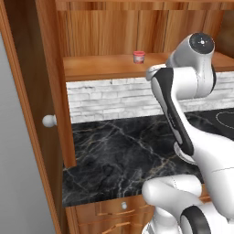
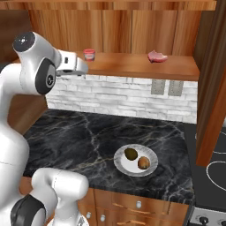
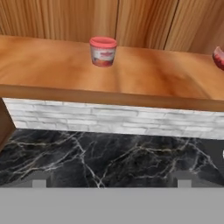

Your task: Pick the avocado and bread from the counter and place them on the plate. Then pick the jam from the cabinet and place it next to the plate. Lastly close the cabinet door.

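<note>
Base views flank the arm; all three share the jam (image 1: 139, 56) shelf.

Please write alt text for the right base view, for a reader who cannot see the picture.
A round white-grey plate on the black marble counter holds a dark olive avocado and an orange-brown bread ball. Above, a small red jam jar and a flat pink lump sit on the wooden cabinet shelf, with the white robot arm raised at left.

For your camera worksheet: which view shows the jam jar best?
The hand view: the jam stands large, upright and unblocked on the cabinet shelf. In both base views it is tiny and far off.
</note>
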You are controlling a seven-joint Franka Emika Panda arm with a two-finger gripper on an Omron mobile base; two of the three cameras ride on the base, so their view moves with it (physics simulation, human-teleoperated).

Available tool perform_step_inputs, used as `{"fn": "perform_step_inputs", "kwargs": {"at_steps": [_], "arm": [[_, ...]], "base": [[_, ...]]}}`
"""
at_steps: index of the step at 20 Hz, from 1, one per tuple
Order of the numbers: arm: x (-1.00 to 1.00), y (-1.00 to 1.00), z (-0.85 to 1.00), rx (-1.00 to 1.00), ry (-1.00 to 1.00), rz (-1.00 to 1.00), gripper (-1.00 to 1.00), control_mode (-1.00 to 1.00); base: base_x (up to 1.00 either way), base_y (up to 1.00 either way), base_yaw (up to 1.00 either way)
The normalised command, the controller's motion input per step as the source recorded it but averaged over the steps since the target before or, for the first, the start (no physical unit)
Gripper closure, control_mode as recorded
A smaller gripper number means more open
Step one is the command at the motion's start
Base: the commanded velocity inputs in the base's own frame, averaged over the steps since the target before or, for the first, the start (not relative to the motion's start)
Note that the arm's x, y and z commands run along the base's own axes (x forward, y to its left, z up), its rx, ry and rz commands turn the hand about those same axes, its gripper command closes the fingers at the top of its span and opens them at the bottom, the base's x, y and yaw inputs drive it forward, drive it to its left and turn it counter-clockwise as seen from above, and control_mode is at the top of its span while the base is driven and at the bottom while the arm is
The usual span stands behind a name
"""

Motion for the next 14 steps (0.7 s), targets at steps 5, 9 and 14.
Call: {"fn": "perform_step_inputs", "kwargs": {"at_steps": [5, 9, 14], "arm": [[0.40, 0.01, 0.00, 0.00, 0.00, -0.01, -1.00, -1.00], [0.30, 0.07, 0.08, 0.00, 0.00, 0.00, -1.00, -1.00], [0.38, 0.07, 0.00, 0.00, 0.00, 0.00, -1.00, -1.00]], "base": [[0.00, 0.00, 0.00], [0.00, 0.00, 0.00], [0.00, 0.00, 0.00]]}}
